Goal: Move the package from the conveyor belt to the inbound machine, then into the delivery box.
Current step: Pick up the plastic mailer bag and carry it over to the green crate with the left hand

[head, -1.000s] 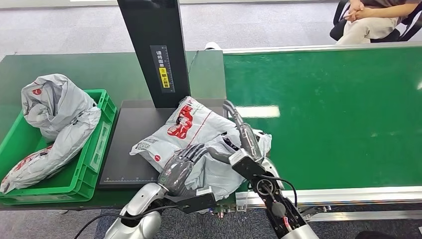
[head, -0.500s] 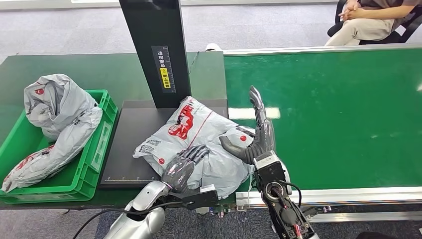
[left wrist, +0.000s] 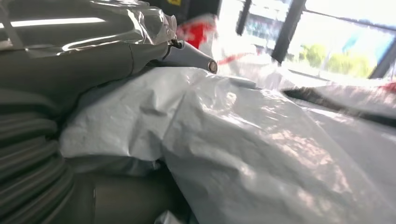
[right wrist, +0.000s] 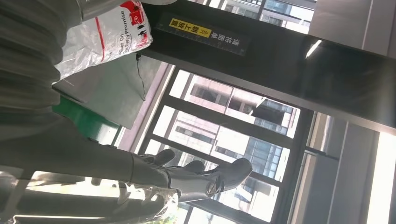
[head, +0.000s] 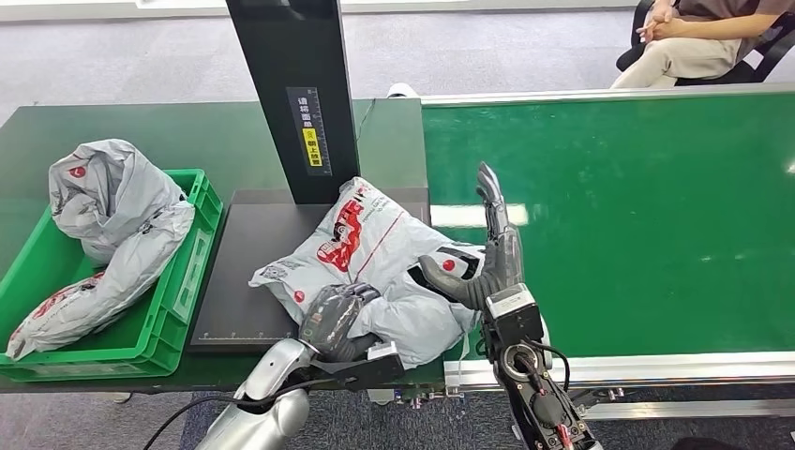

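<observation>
Grey package [head: 375, 258], red print, "Promise On" lettering

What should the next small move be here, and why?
Probably the left hand should lift the package and carry it toward the green box. That hand grips the bag's near edge, the bag lies on the inbound machine's black plate, and the right hand stands beside it, fingers spread. The box holds other bags.

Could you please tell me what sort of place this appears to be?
Probably a parcel-sorting demo station: a green conveyor belt, a black inbound machine holding a grey package, and a green delivery box of bags.
</observation>
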Controlling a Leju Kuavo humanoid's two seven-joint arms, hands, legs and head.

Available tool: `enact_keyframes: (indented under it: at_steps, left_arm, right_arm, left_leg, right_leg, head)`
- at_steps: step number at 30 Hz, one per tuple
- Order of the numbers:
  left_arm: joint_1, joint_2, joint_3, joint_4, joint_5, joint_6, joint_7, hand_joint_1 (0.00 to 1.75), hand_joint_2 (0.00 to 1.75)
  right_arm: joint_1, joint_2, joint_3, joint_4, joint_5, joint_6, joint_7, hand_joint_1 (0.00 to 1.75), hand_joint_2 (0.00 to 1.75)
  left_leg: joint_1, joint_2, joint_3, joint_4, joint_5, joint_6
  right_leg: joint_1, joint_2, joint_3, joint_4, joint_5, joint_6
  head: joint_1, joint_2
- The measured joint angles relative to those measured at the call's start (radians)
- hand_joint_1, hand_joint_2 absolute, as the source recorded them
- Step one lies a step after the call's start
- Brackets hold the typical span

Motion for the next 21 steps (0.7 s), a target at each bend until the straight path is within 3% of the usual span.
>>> enact_keyframes:
  at_steps: [7, 15, 18, 21]
  left_arm:
    - [0.028, 0.008, 0.045, -0.079, 0.113, 0.157, -0.124, 1.75, 1.75]
    - [0.072, 0.023, 0.066, -0.23, 0.257, 0.396, -0.381, 1.75, 1.75]
    - [0.099, 0.025, 0.086, -0.307, 0.27, 0.436, -0.485, 1.75, 1.75]
    - [0.129, 0.018, 0.123, -0.416, 0.259, 0.445, -0.531, 1.75, 1.75]
  right_arm:
    - [0.012, -0.01, -0.002, -0.018, -0.008, 0.005, 0.0, 0.0, 1.75]
    - [0.011, -0.015, -0.002, -0.023, -0.028, 0.01, 0.0, 0.0, 1.75]
    - [0.008, -0.016, 0.0, -0.023, -0.039, 0.012, 0.0, 0.0, 1.75]
    - [0.001, -0.018, 0.002, -0.023, -0.05, 0.01, 0.0, 0.0, 1.75]
  left_leg:
    - [0.0, 0.0, -0.007, 0.0, 0.0, 0.0]
    - [0.0, 0.0, -0.01, 0.0, -0.001, 0.0]
    - [0.0, 0.001, -0.01, 0.0, -0.001, 0.0]
    - [0.0, 0.001, -0.01, 0.0, -0.001, 0.0]
  right_leg:
    - [0.0, 0.0, -0.007, 0.0, 0.0, 0.0]
    - [0.0, 0.0, -0.01, 0.0, -0.001, 0.0]
    - [0.0, 0.0, -0.01, 0.0, -0.001, 0.0]
    - [0.0, 0.001, -0.01, 0.0, -0.001, 0.0]
  head:
    - [0.0, 0.0]
    - [0.0, 0.0]
    - [0.0, 0.0]
    - [0.0, 0.0]
